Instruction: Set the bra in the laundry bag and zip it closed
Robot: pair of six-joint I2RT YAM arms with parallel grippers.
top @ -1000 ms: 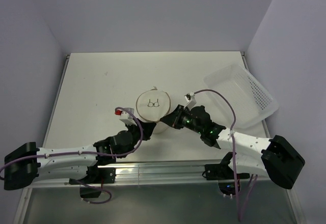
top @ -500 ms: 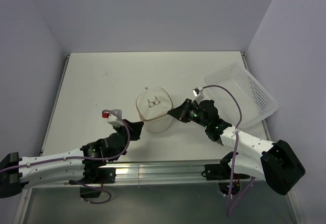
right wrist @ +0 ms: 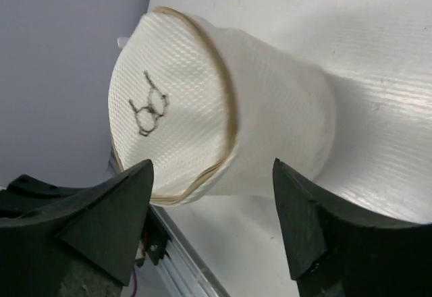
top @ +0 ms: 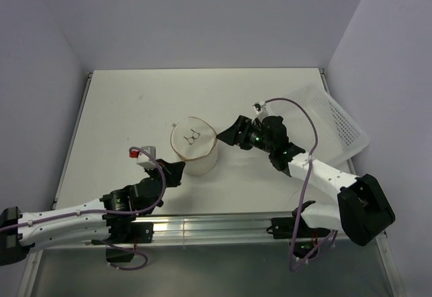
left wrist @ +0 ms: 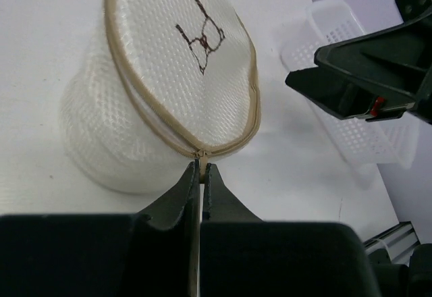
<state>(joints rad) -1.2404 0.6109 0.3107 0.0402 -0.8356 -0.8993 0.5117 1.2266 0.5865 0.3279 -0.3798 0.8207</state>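
The laundry bag (top: 194, 150) stands mid-table, a white round pouch with tan rim trim and a black eyeglasses mark on its tilted lid (left wrist: 192, 74). My left gripper (top: 178, 171) reaches it from the near side and is shut on the tan zipper pull (left wrist: 201, 163) at the lid's near rim. My right gripper (top: 225, 137) hangs just right of the bag, open, its fingers apart from the fabric; in its wrist view the bag (right wrist: 223, 108) lies beyond the spread tips (right wrist: 212, 165). The bra is hidden from every view.
A white perforated plastic tray (top: 324, 125) leans at the table's right edge, behind the right arm. It also shows in the left wrist view as the tray (left wrist: 351, 108). Walls close in the table on three sides.
My right gripper has opened, let go of the bag's right side and backed off. The left gripper has drawn the zipper pull leftward, and the bag has shifted left with it.
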